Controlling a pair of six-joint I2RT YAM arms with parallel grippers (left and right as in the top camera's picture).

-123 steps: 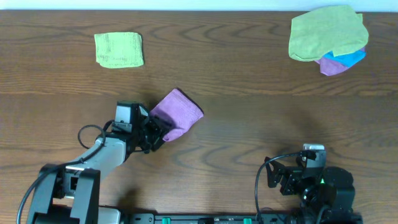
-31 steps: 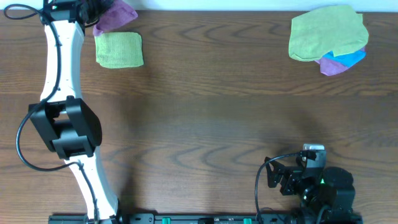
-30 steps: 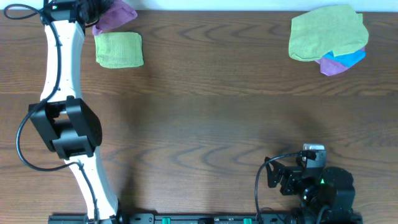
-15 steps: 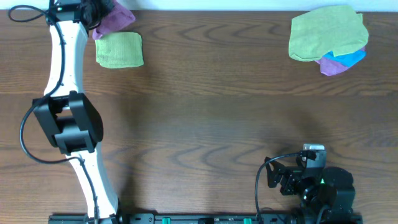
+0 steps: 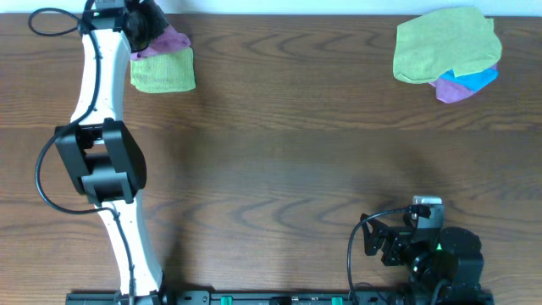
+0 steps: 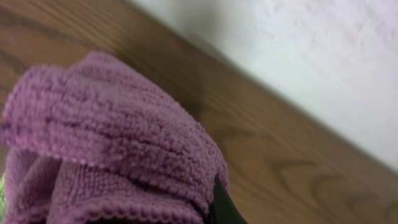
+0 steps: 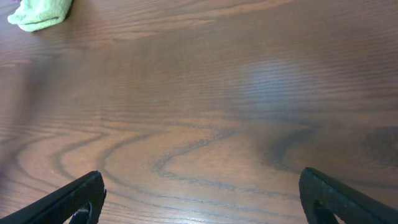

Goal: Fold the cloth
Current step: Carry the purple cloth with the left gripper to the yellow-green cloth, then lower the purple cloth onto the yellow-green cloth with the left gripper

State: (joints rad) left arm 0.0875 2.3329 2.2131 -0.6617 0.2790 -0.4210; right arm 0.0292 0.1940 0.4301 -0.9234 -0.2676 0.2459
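Left claw (image 5: 142,27) grips the bunched cloth (image 5: 168,40) at far left; better lower it flat onto the green cloth (image 5: 163,72) before releasing. Right claw (image 7: 202,196) stands open, empty.

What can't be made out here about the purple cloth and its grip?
- Left gripper, open or shut: overhead, the cloth covers the jaws; in the left wrist view, the cloth fills the foreground.
- The cloth's tag and fold: it is bunched up, and neither view shows them.
- Whether it touches the green cloth: overhead shows only overlap.
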